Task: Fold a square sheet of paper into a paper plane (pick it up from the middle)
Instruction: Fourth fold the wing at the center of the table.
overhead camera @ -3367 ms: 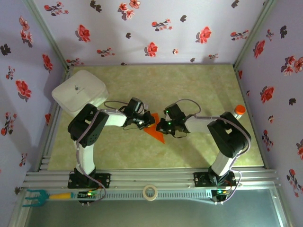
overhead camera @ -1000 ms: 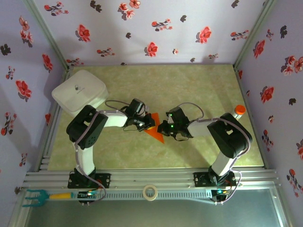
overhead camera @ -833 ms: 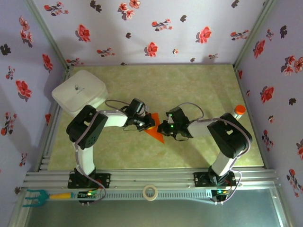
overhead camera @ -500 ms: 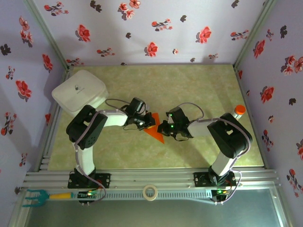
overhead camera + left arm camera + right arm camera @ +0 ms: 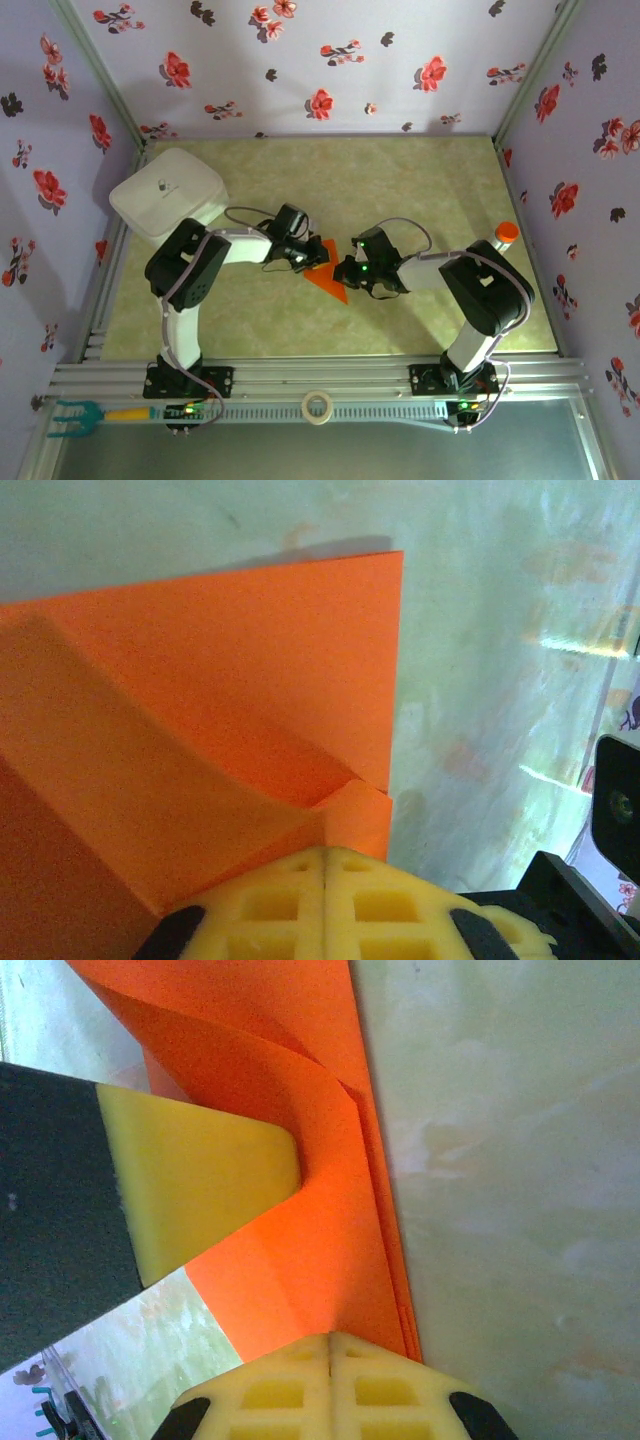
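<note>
Lilac flowered walls close in a green marbled table. Near the middle of the overhead view lies the orange paper, folded to a pointed wedge with its tip toward the lower edge. The left gripper touches its upper left side and the right gripper its right side. Both wrist views show yellow pads pressed together with no gap. The paper runs up to the seam, one flap curling upward, but I cannot tell whether any is pinched. A white box sits at upper left and an orange-capped bottle at far right.
</note>
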